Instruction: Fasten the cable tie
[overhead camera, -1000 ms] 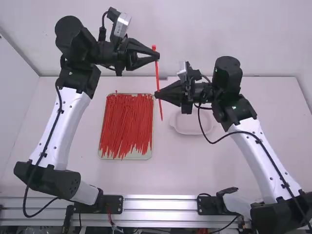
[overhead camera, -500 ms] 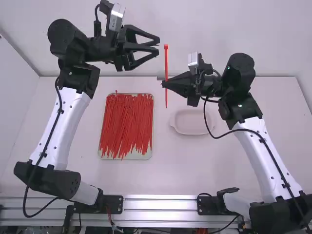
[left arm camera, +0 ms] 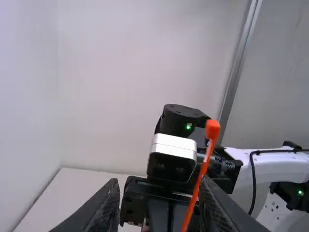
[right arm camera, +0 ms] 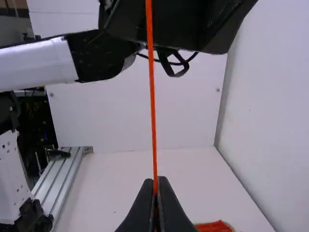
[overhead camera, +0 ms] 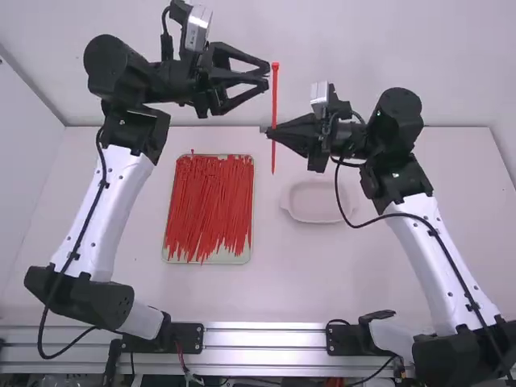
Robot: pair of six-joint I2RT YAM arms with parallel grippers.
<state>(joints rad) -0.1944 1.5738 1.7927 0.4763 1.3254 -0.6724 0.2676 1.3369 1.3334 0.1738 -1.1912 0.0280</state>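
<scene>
Since a second ago your left gripper [overhead camera: 264,76] has opened partway and let go of the tie [overhead camera: 273,121]; your right gripper [overhead camera: 271,133] has lifted it higher.

High view: the red tie stands upright in mid-air above the table, between the tray [overhead camera: 205,261] of spare ties and the white dish [overhead camera: 318,211]. The right jaws are pinched on its middle, and its head is just beside the spread, empty left fingers. Left wrist view: the tie [left arm camera: 199,181] is a thin plastic strap with a small blocky head. Right wrist view: the gripper [right arm camera: 155,203] is closed on the strap [right arm camera: 150,96], which runs straight up. Expect the tie to be very light, springy and smooth, so it is likely to flex and slip. Take the head in one gripper and hold close to the tail tip with the other.
</scene>
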